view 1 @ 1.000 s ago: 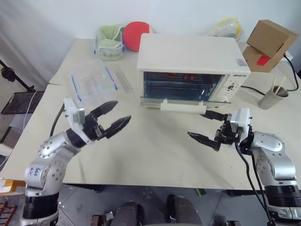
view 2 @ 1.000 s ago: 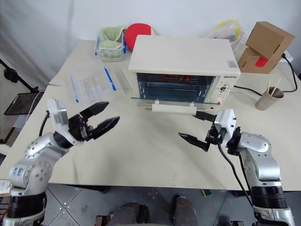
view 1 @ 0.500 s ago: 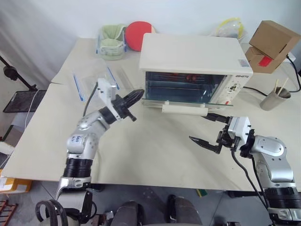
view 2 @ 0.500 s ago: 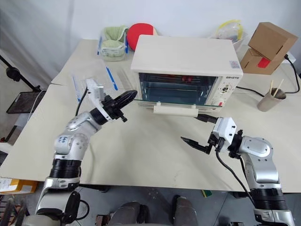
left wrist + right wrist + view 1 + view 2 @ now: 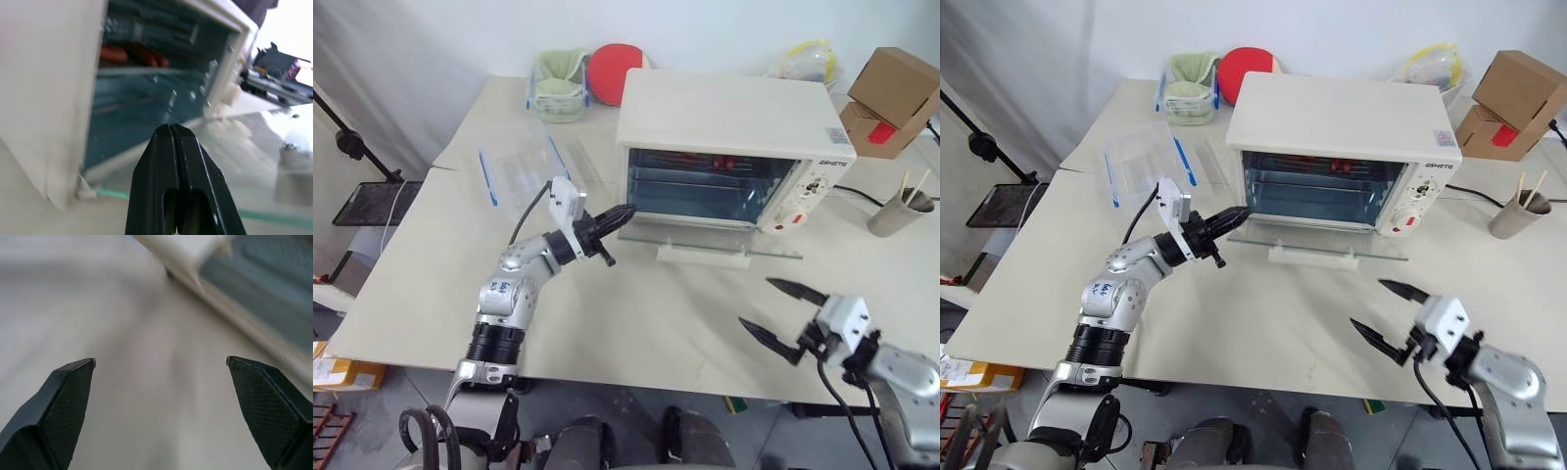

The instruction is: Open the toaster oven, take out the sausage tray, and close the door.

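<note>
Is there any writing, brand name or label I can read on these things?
Dark lettering on the toaster oven, upper right of its front: too small to read.
Small sticker on the oven's top: print unreadable.
Red label on the cardboard box: no text readable.
Nothing else shows writing.

clear plastic box with blue clips (image 5: 521, 174), red disc (image 5: 614, 73), cardboard box (image 5: 898, 88), paper cup (image 5: 899, 211)

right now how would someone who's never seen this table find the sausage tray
Start at the cream-white toaster oven at the back of the table, whose glass door lies folded down flat in front. Look inside to the upper shelf, toward the back: the sausage tray sits there. Its red sausages set it apart from the bare rack below.
</note>
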